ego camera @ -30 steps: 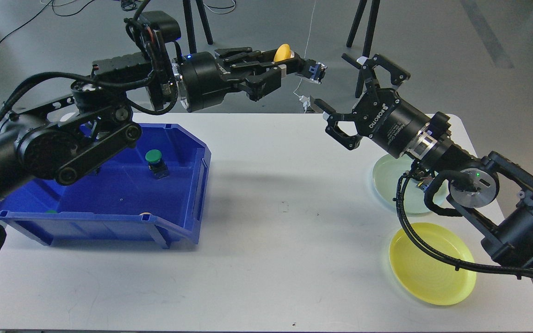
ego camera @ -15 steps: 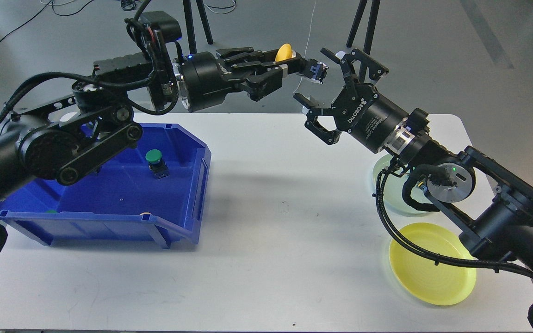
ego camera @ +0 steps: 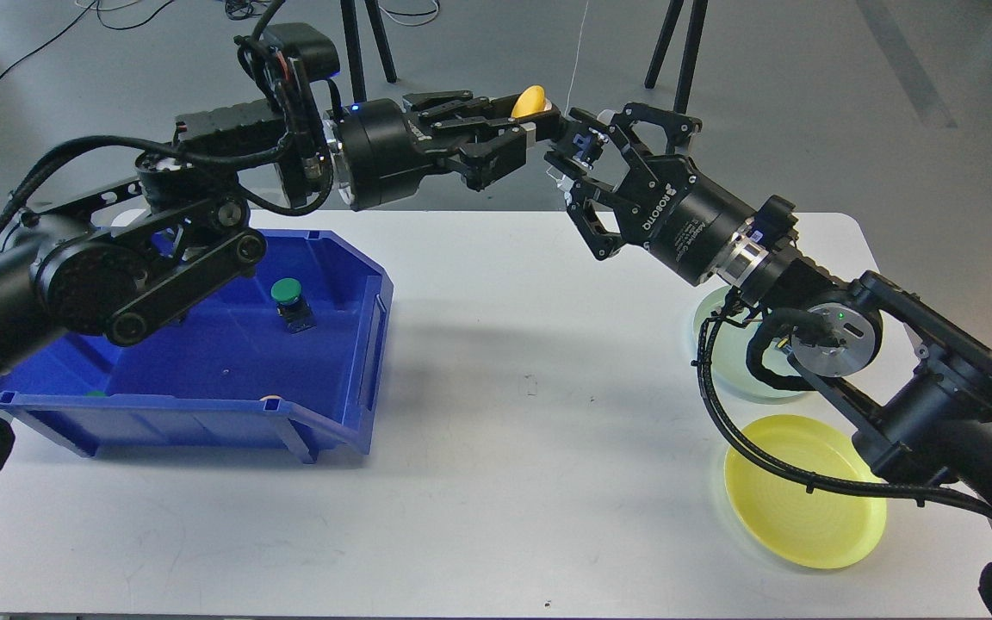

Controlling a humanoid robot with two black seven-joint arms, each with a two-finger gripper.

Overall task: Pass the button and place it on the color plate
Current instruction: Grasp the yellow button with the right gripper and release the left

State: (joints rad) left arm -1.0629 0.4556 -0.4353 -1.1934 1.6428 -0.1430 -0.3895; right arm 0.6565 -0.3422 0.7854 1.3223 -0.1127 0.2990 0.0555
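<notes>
Blue bin: on tabletop, green button inside.
Left claw: clamped on yellow button, raised above the far edge.
Right claw: spread wide around the button's blue base; should close squarely before the left lets go.
Yellow plate: near right, likely destination.

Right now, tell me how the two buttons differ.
The yellow button is held in the air by the left gripper, above the table's far edge; the green button sits loose in the blue bin. The caps differ in colour. Both have a round cap.
</notes>
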